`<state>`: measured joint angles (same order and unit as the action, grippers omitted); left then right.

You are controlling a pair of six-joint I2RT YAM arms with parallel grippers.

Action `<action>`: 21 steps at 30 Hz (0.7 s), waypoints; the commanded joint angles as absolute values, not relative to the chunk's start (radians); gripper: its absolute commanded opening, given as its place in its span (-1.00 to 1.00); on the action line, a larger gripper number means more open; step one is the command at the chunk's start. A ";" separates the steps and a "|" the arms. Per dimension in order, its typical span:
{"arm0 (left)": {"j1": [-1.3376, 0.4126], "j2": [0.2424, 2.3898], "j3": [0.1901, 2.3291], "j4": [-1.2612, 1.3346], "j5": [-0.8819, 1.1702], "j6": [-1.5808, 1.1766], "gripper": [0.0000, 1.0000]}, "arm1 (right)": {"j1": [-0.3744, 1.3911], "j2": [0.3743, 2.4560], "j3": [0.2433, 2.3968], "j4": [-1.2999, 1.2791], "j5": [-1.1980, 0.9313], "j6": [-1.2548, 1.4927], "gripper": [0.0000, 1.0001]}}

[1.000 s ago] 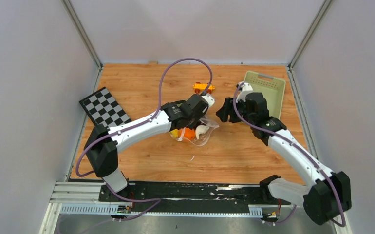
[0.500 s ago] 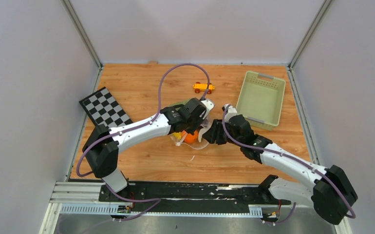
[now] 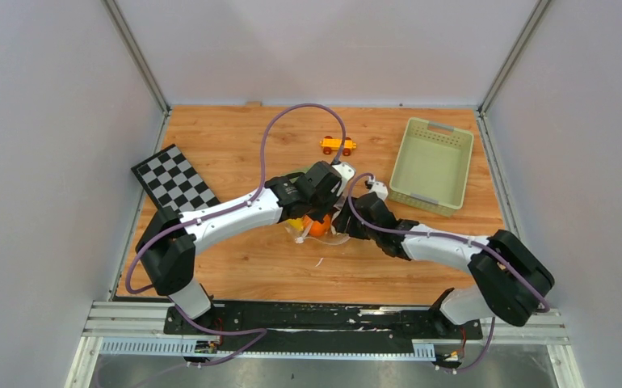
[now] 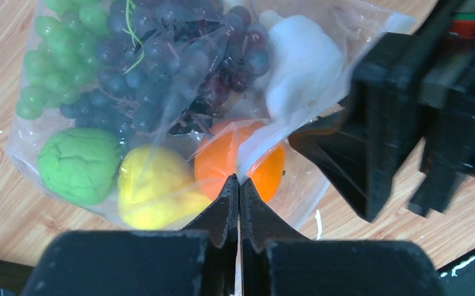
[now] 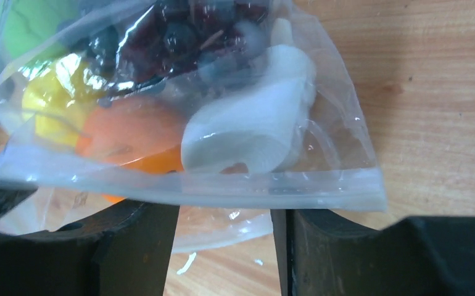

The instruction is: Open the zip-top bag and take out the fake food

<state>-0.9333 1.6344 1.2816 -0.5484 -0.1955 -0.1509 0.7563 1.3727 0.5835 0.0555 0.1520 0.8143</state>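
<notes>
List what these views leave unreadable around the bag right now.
- Top external: most of the zip-top bag and fake food, covered by the left gripper and right gripper.
- Right wrist: whether the right gripper touches the bag; the zip strip hides its tips.
- Left wrist: the right gripper, blurred and cut off by the right edge.
- Top external and left wrist: whether the zip is open; crinkled plastic obscures it.

The clear bag [image 5: 340, 145] has a whitish zip strip [image 5: 223, 189]; inside are an orange ball [image 4: 213, 161], yellow lemon [image 4: 148, 191], white mushroom [image 4: 300, 68], dark purple grapes [image 4: 161, 55] and green grapes [image 4: 53, 68]. The table [image 3: 235, 137] is orange-brown wood grain, the board [image 3: 173, 179] black-and-white checked, the basket [image 3: 434, 162] pale green, the car [image 3: 337, 145] orange-yellow.
</notes>
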 commanded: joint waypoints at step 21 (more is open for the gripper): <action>-0.877 1.626 1.269 -0.496 -0.173 -0.206 -1.00 | 0.750 1.597 0.764 0.120 0.375 0.693 -0.33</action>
<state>-0.8864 1.6348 1.2812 -0.5278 -0.2100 -0.1852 0.7494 1.6062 0.7731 0.0898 0.3084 0.7570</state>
